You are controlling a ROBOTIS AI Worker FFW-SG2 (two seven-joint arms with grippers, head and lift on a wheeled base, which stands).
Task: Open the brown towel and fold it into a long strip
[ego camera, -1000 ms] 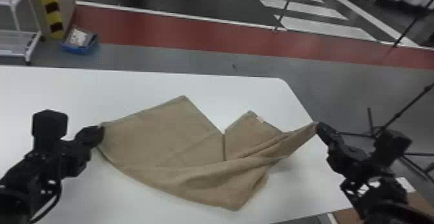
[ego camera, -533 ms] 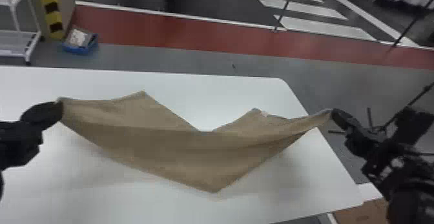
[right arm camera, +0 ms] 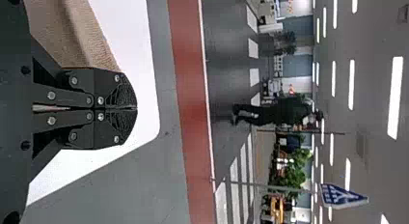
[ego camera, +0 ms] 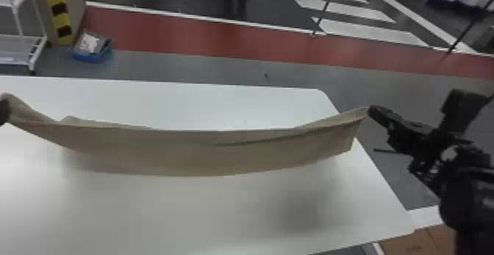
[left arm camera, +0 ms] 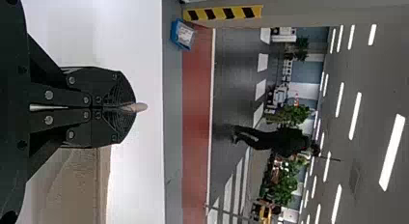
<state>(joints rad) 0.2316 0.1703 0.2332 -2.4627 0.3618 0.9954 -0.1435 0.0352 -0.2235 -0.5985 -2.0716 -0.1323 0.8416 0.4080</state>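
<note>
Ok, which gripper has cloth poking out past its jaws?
Left gripper: a nub of towel sticks out beyond its tips; the right gripper ends bare.

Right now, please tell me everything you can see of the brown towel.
The brown towel looks like plain, soft cloth, stretched over the white table as a long band, sagging in the middle, with a crease toward the right. The left gripper and right gripper pinch its raised ends; a tip pokes past the left fingers.

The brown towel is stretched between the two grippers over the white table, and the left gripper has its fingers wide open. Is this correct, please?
Not quite: the left wrist view shows the left gripper with its fingers shut on the brown towel, not open. The rest stands.
</note>
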